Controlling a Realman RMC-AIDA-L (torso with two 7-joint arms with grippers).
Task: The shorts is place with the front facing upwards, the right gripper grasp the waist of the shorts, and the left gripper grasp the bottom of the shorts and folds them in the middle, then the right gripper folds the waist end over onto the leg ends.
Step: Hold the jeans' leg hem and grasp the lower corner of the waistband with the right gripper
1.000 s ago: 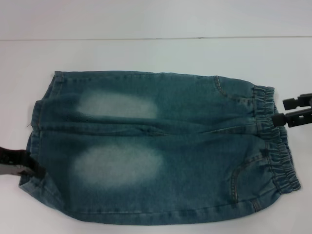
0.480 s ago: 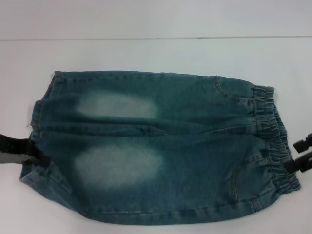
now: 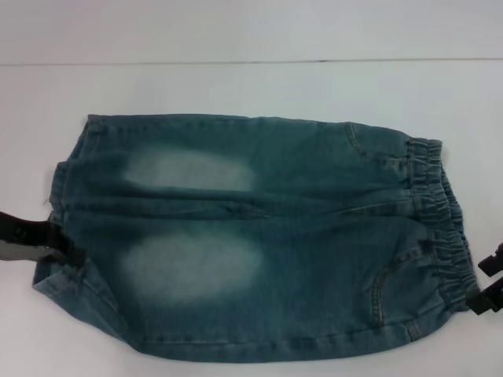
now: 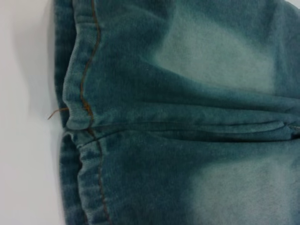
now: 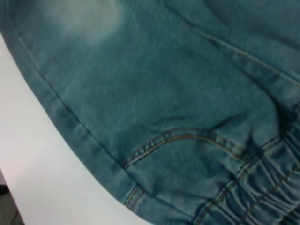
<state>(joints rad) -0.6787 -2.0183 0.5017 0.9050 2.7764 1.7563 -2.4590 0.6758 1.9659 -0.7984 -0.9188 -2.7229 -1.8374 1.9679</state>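
Observation:
The blue-green denim shorts (image 3: 299,236) lie flat, front up, with two pale patches showing. Their gathered waist (image 3: 436,212) is on the right and the bottom of the shorts (image 3: 59,196), the hemmed leg ends, on the left. My left gripper (image 3: 59,247) rests at the hem of the nearer leg. My right gripper (image 3: 483,280) stands open just off the waistband's near corner, holding nothing. The left wrist view shows both stitched hems (image 4: 86,93). In the right wrist view, a pocket seam (image 5: 183,138) and the elastic (image 5: 262,197) show toward the lower right.
The shorts lie on a white table (image 3: 236,86), with bare surface behind them and along their near side. A seam line (image 3: 251,61) crosses the table's far part. A dark strip of floor (image 5: 7,206) shows past the table's edge in the right wrist view.
My right gripper has moved from the far part of the waistband toward me, down to its near corner. My left gripper has drawn the leg hem slightly inward.

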